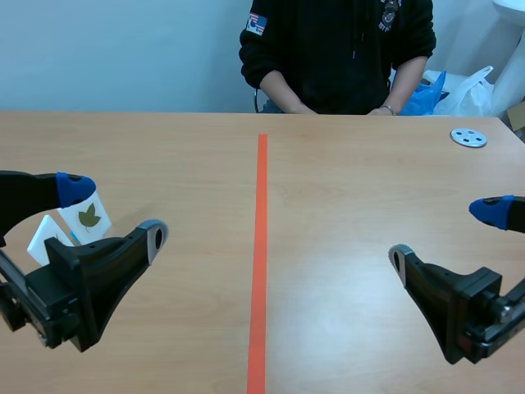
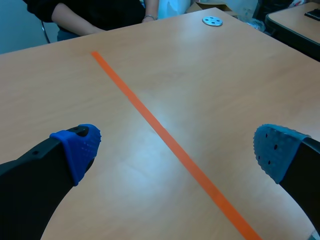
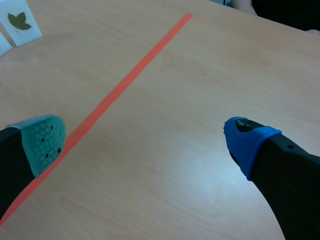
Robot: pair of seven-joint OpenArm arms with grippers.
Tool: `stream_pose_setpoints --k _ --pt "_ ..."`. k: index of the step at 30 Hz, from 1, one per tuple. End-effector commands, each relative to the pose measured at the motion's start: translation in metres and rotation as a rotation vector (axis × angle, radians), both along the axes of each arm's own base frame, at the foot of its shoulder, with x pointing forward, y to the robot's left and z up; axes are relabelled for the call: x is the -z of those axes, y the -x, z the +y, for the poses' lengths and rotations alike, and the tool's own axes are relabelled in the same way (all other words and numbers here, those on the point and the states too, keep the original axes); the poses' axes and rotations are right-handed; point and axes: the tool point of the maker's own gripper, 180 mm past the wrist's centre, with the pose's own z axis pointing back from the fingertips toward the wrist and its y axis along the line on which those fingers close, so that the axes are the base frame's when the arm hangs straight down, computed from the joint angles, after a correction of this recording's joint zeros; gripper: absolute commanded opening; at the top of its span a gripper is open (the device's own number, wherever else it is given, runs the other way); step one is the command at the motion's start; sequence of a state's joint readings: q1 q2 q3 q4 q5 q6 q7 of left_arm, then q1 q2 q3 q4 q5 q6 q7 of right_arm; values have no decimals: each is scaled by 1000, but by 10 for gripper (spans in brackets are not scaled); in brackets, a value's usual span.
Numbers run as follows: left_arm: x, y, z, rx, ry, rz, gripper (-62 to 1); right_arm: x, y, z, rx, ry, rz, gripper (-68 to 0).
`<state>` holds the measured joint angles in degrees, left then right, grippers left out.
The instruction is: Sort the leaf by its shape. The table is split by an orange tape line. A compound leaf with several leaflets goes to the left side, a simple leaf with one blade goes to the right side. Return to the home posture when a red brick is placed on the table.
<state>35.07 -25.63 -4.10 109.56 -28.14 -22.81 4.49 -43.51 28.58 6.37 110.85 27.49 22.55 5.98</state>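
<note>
A white card with a green lobed leaf (image 1: pixel 89 217) of one blade lies left of the orange tape line (image 1: pixel 260 246), beside a second white card (image 1: pixel 45 236) whose face is mostly hidden. My left gripper (image 1: pixel 113 212) hangs open just in front of these cards, holding nothing. In the left wrist view the left gripper (image 2: pixel 175 150) shows only bare table and the tape line (image 2: pixel 165 135) between its pads. My right gripper (image 1: pixel 447 235) stands open and holds nothing on the right side. Far ahead of the right gripper (image 3: pixel 145 142) lies the leaf card (image 3: pixel 20 22).
A person (image 1: pixel 336 49) sits across the table with hands at its far edge. A small grey disc (image 1: pixel 468 137) lies at the far right, also seen as the disc (image 2: pixel 212 21) in the left wrist view. Plastic bags (image 1: pixel 459 90) lie beyond the table.
</note>
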Motion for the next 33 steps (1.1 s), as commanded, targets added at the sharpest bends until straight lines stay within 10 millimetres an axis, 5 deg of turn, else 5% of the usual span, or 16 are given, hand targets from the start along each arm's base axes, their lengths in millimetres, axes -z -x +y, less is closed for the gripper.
stream_pose_setpoints --k 1,9,33 --pt "-3 2 -10 16 49 0 14 -8 -6 -3 5 -7 -33 4" --pt "4 11 -30 66 51 14 14 -8 -6 -3 5 -6 -32 4" --pt "3 -2 -18 -10 -21 -41 14 -7 -6 -3 6 -3 -29 4"
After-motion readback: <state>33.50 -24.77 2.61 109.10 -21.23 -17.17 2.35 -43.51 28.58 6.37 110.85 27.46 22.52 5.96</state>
